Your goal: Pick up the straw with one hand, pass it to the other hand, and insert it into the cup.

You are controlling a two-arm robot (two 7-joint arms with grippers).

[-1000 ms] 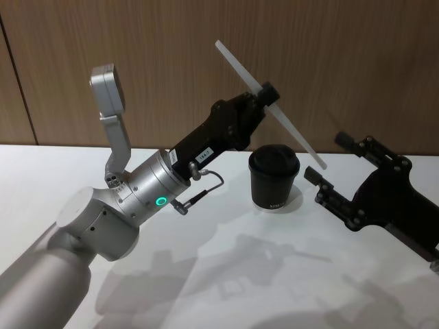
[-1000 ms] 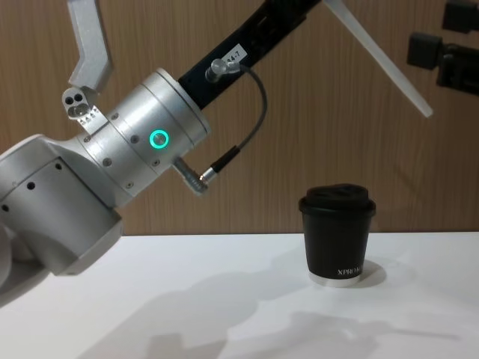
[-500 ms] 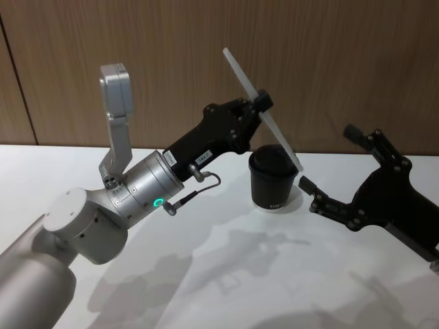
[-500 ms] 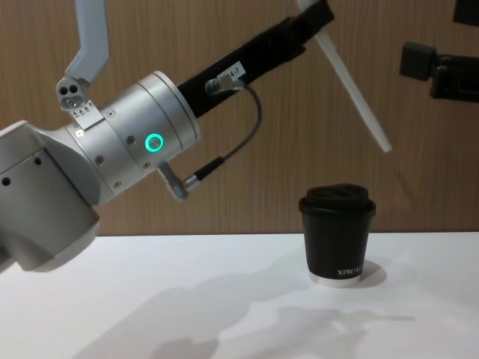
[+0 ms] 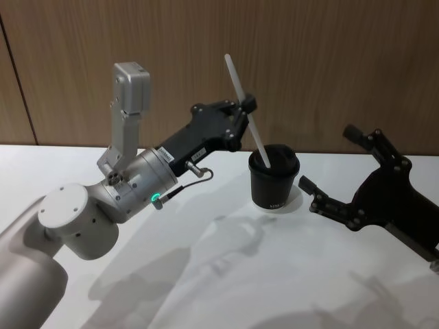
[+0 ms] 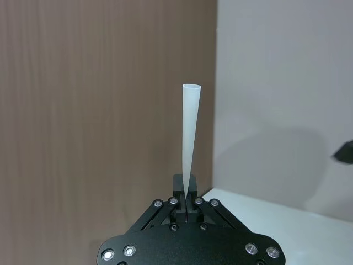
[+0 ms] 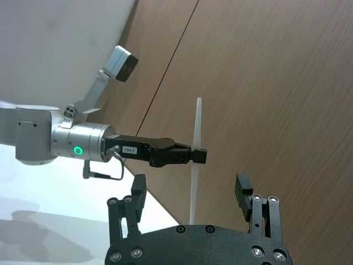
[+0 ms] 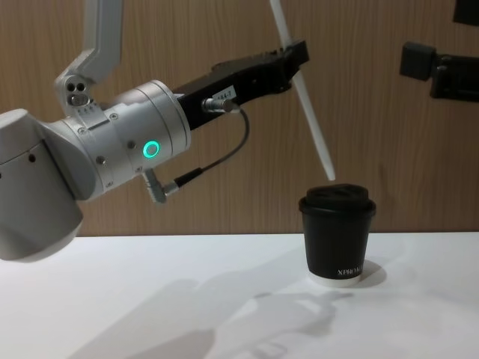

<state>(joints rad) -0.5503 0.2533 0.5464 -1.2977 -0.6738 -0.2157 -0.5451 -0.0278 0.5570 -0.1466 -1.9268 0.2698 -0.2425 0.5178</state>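
Insertion stage, by judgement: the straw (image 8: 310,120) is held aloft and has not yet entered the cup (image 8: 337,239). Nearest, the right gripper (image 5: 326,156) hangs over the counter (image 5: 226,274) just beside the cup, fingers spread wide and empty; it is best left apart from the descent path. Beyond it, the left gripper (image 8: 298,56), on a silver wrist (image 8: 131,138) with a green ring light (image 8: 152,149), reaches forward from the left, fingers closed tight on the straw somewhat above mid-length. The straw is tilted, its upper end leaning toward the robot's left and its lower tip just above the domed lid (image 8: 337,196), near the lid's centre. Contact cannot be confirmed, and the lid's opening cannot be made out. Recommended: bring the straw nearer upright, set the tip over the opening, then lower slowly along the straw's own axis, so the tip neither skates across the dome nor pushes the light cup sideways. A long free length hangs below the grip, and side load would likely bend it. Release only once the lid supports the straw. The straw appears white, thin and straight, open at its upper end, well longer than the cup is tall, with no kink seen. The cup is black with white lettering, upright on the counter before the wood-panelled wall (image 5: 329,55).
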